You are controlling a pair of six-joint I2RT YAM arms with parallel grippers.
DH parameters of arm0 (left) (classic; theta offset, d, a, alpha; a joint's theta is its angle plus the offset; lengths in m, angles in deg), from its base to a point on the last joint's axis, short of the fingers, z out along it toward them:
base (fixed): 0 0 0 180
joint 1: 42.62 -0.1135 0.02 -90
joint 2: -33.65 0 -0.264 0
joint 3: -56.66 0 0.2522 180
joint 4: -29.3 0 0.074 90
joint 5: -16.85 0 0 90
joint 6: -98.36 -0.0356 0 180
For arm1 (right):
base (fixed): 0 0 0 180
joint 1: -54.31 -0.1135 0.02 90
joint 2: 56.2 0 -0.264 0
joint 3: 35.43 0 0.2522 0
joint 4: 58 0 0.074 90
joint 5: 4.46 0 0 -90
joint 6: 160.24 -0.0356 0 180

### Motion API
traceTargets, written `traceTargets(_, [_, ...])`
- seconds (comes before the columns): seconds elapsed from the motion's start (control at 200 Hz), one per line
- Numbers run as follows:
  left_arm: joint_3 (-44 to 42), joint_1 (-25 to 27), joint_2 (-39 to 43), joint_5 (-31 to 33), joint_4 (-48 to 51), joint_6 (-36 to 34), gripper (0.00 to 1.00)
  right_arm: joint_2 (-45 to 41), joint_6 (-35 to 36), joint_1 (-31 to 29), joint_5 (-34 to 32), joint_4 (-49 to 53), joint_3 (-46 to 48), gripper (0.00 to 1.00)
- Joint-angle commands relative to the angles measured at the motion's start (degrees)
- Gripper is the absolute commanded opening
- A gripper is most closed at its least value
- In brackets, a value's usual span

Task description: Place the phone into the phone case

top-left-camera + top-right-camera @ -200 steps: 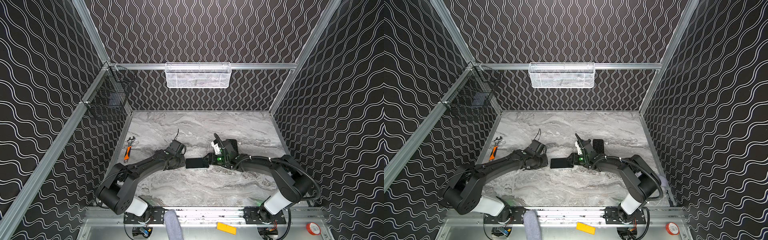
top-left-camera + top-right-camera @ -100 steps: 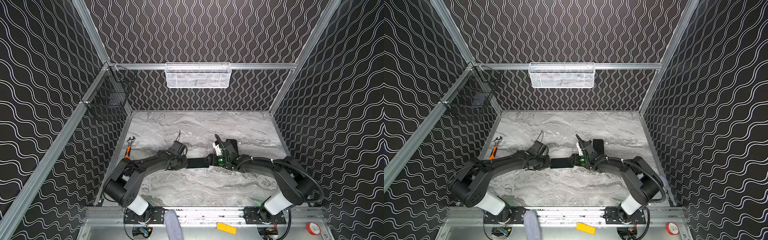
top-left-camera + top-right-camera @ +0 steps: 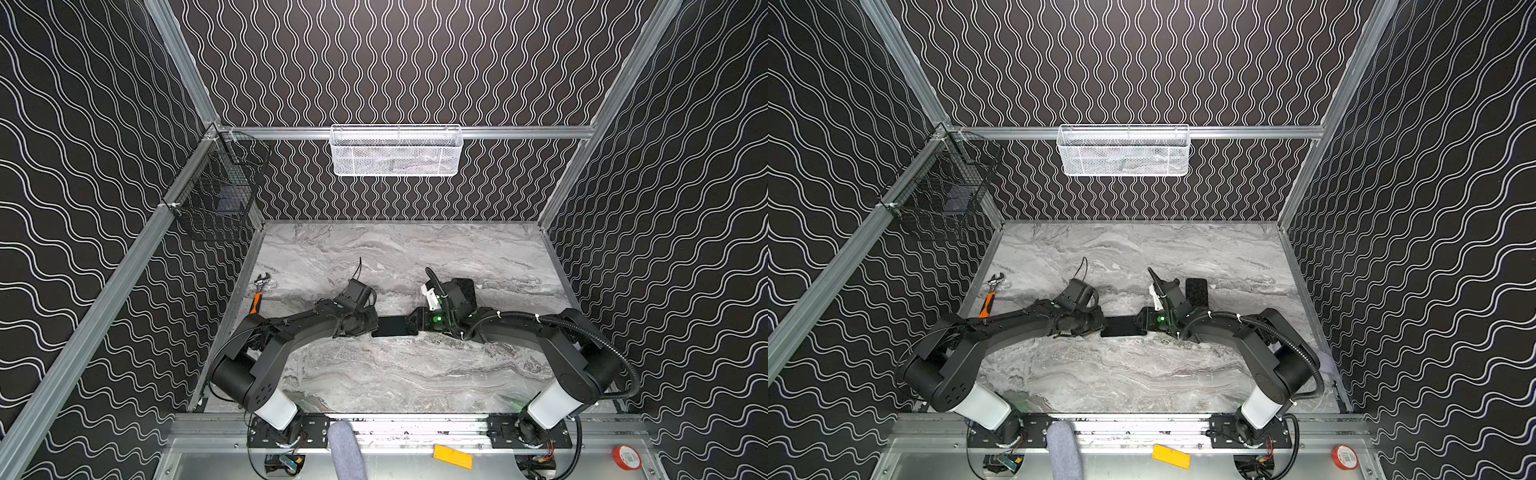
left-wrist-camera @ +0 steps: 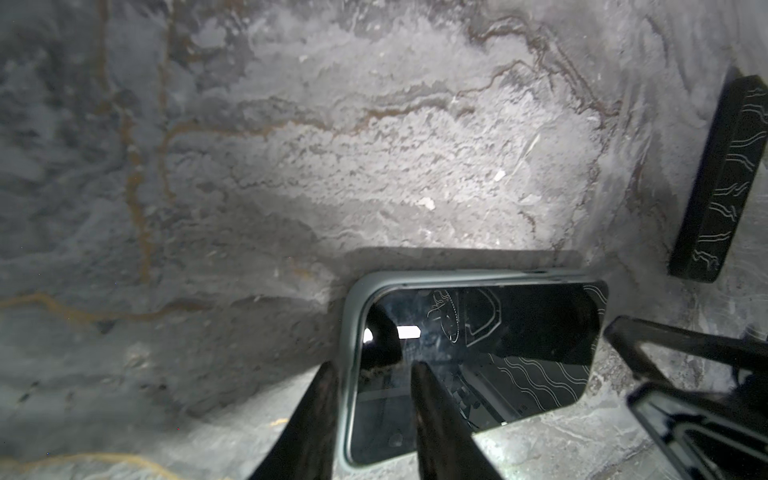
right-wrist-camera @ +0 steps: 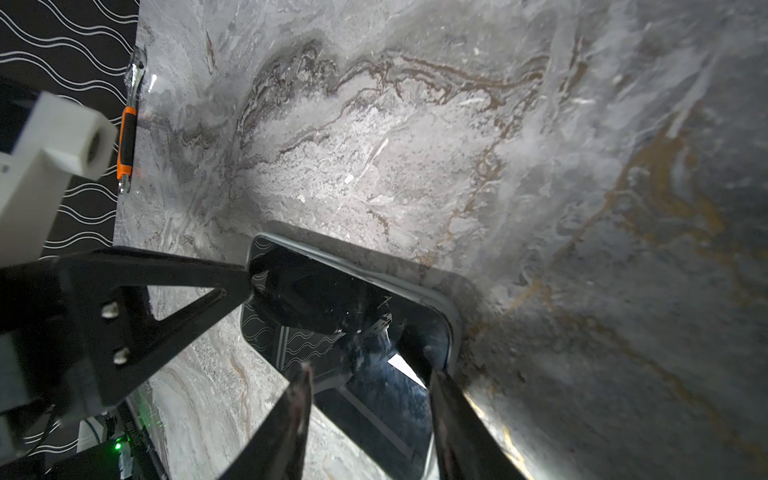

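Gray marble tabletop (image 3: 374, 374), wavy black walls. The phone (image 3: 395, 326) lies screen up in the gray phone case (image 4: 347, 332) mid-tabletop; fully seated or not, cannot tell. Fingers of the left gripper (image 4: 372, 365) are apart, straddling the case's end rim, one finger on the screen. Fingers of the right gripper (image 5: 370, 370) are apart over the opposite end.

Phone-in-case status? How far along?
Done: the phone lies in the grey case, rim wrapping the end at the left gripper. In hand: the right gripper is at the opposite end; both pairs of jaws open, tips down. Left: the rim shows at that end too, so cannot tell if it needs pressing in.
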Motion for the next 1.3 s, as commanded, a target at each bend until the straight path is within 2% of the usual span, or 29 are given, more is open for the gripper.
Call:
traceTargets(0.0, [0.49,-0.11,-0.02,0.02,-1.66,-0.01,0.34,-0.23,0.38,-0.02,-0.95,0.88,-0.27,0.52])
traceTargets(0.37, [-0.29,-0.1,-0.45,-1.08,-3.51,0.43,0.36,-1.98,-1.04,-0.05,-2.19,-0.57,2.2,0.59])
traceTargets(0.5, [-0.66,-0.14,-0.36,-1.19,-3.78,0.57,0.48,-1.6,-0.93,-0.06,-0.72,-1.11,2.22,0.6])
traceTargets(0.555, [-0.64,-0.08,-0.3,-1.32,-3.85,0.65,0.57,-1.25,-1.03,-0.06,0.01,-1.64,2.22,0.6])
traceTargets(0.655, [-1.12,-0.07,-0.32,-1.56,-4.39,0.97,0.61,-0.55,-1.23,-0.3,0.49,-2.13,2.05,0.6])
traceTargets(1.296, [-0.71,-0.09,-0.45,-2.4,-5.21,0.85,0.61,-0.98,-1.67,-1.97,-1.28,-2.02,1.21,0.59])
